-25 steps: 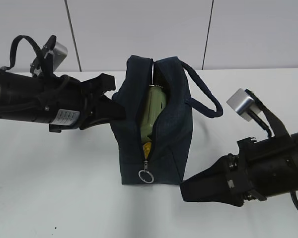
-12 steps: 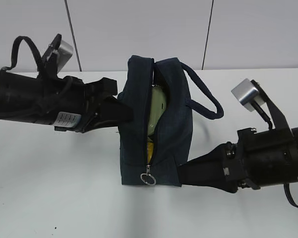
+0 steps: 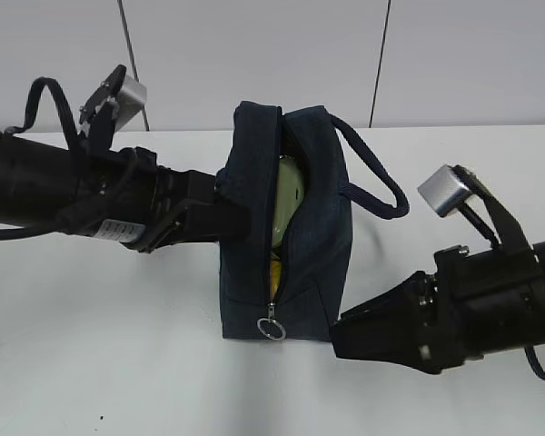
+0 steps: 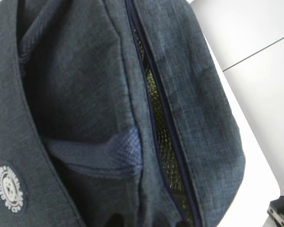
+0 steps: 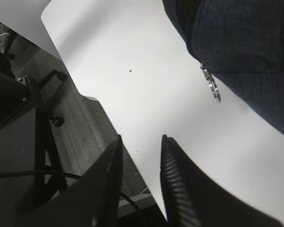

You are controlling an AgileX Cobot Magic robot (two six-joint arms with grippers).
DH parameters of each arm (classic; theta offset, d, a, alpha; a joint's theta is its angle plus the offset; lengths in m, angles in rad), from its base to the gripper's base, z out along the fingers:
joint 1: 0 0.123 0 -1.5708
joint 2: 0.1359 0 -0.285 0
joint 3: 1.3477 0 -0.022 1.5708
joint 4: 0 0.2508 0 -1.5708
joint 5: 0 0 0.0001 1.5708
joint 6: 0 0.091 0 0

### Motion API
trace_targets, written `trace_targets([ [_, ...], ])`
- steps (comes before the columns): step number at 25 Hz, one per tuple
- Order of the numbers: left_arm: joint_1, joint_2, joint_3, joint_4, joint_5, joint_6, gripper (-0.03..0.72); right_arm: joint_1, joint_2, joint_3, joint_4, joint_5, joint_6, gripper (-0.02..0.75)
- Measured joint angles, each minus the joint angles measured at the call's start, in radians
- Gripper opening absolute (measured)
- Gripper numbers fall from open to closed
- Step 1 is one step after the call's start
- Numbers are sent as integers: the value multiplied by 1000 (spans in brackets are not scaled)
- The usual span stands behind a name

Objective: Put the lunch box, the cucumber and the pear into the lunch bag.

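The dark navy lunch bag [image 3: 295, 245] stands upright mid-table with its zipper partly open. Through the gap I see the pale green lunch box [image 3: 289, 202] and, below it, a yellow bit of the pear [image 3: 273, 271]. The cucumber is hidden. A silver ring pull [image 3: 272, 328] hangs at the bag's near end. My left gripper [image 3: 239, 219] presses against the bag's left side. In the left wrist view its two dark tips stand apart at the bottom edge, against the bag's fabric [image 4: 85, 94]. My right gripper [image 3: 338, 333] is open and empty by the bag's near right corner.
The bag's looped handle [image 3: 381, 186] sticks out to the right. The white table [image 3: 118, 363] ends close below my right gripper [image 5: 141, 138]. A dark floor and a metal frame [image 5: 23, 142] lie beyond that edge. The ring pull [image 5: 213, 86] hangs just ahead of the right gripper.
My left arm has pushed right against the bag's side, and the zipper gap has narrowed over the lunch box. The right gripper moved in to the bag's corner, then drew back a little.
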Motion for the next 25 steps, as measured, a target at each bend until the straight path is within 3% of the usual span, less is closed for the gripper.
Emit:
trace_targets([
  [6,0,0,0,6,-7,0,32,0,0,0,26,-25,-174,264],
  [8,0,0,0,6,-9,0,-1,0,0,0,27,-27,-233,271],
  [17,0,1,0,-14,2,0,-12,0,92,0,68,-32,-495,276],
  [25,0,2,0,-20,5,0,-12,0,212,0,172,-36,-652,379],
])
